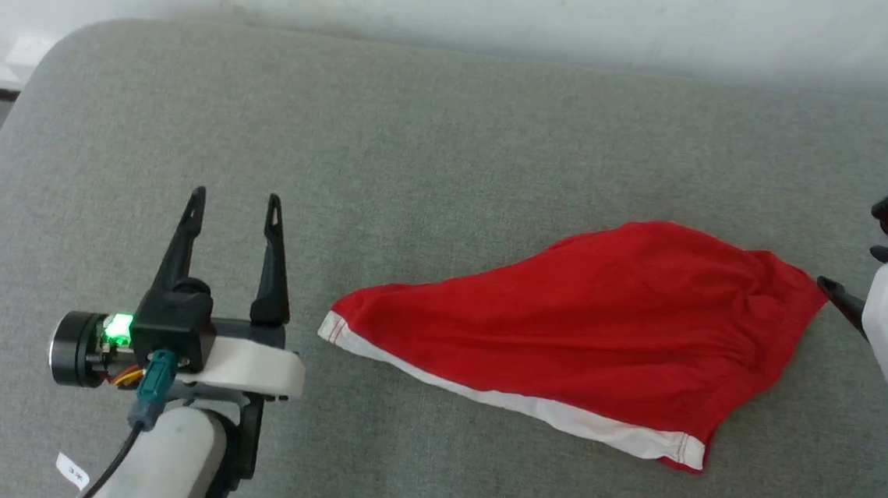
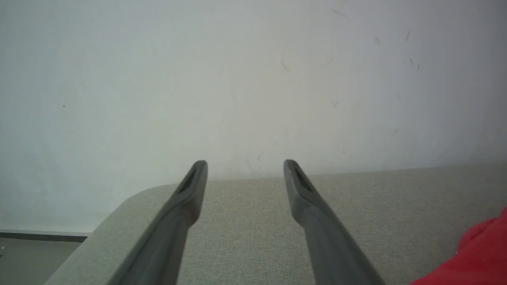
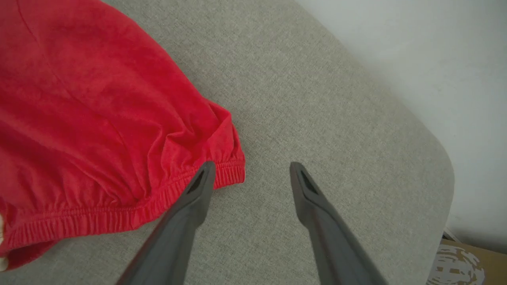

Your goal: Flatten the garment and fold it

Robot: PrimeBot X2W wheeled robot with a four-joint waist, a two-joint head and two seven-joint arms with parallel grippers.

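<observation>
Head: garment (image 1: pixel 580 321) lies across the grey cushion (image 1: pixel 453 125), long axis left-right, white-band corner near my left gripper (image 1: pixel 236 197), spread, empty; left wrist: red at lower right; right wrist: right gripper (image 3: pixel 252 166), spread, empty, one fingertip (image 3: pixel 206 170) over the gathered corner, so I'd call it the nearer arm.

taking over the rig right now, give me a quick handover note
Left hand: open, holding nothing, over the grey cushion, left of the garment.
Right hand: open, at the garment's gathered waist corner, gripping nothing.
Garment: spread out but rumpled, white band along the near edge.
Done: mostly laid out.
Left: smooth it flat, then fold it.
</observation>
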